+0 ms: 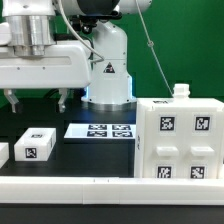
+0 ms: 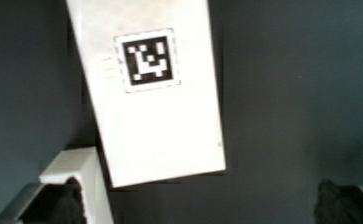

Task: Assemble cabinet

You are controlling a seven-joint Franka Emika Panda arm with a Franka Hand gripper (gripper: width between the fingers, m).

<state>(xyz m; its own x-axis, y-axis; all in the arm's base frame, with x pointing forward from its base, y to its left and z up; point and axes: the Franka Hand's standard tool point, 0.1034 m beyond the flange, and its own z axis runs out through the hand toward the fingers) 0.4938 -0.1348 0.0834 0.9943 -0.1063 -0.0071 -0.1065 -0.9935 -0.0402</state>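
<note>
**Exterior view:** The black counter (image 1: 70,162) stretched before a green curtain (image 1: 190,40), the arm's white base (image 1: 108,70) standing at the back. The cabinet (image 1: 180,140), a big white box with square tags on its near face, stood at the exterior view's right, close behind a low white rail (image 1: 100,186) that ran along the front edge. The marker board (image 1: 100,130) lay flat just beside the cabinet, toward the middle. A small white block (image 1: 35,145) carrying tags on its top and front sat toward the exterior view's left, with a strip of bare counter between it and the board. The tool (image 1: 38,102) hung above that block, spread wide and gripping nothing, with open air beneath it.

**Wrist view:** A long white piece (image 2: 160,110) bearing a single tag lay tilted across the dark counter, with bare surface along both of its long sides. The fingers (image 2: 62,200) stood far apart near one short end. The nearer one did not touch the piece.
</note>
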